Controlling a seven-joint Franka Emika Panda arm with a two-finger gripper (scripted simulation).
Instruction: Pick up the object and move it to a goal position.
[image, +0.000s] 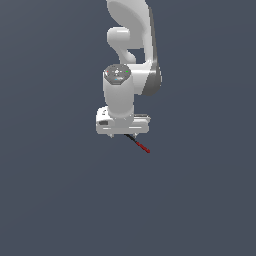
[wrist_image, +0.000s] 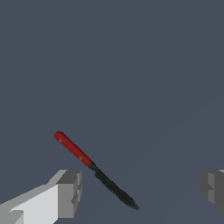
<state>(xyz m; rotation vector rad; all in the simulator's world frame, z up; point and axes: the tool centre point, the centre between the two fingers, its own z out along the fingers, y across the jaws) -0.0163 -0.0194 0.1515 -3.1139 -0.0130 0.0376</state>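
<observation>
Under the white robot arm, in the exterior view, the white two-finger gripper points down over a plain dark grey surface, and the thin short rod, red on one part and black on the other, lies slanted just below it: the black end goes under the hand, the red end sticks out toward the exterior view's right. Whether the fingers touch the rod, this view does not show. Seen from the wrist view, the gripper is spread wide, one grey fingertip at one side and the other at the far edge of the picture, with the rod between them, nearer to the first fingertip and not touching either. The rod lies diagonally to the line on which the fingers close. I judge that this is the risk: closing now can push one end first, so the thin rod turns or slips out, or gets pinched only on the black part and hangs tilted.
</observation>
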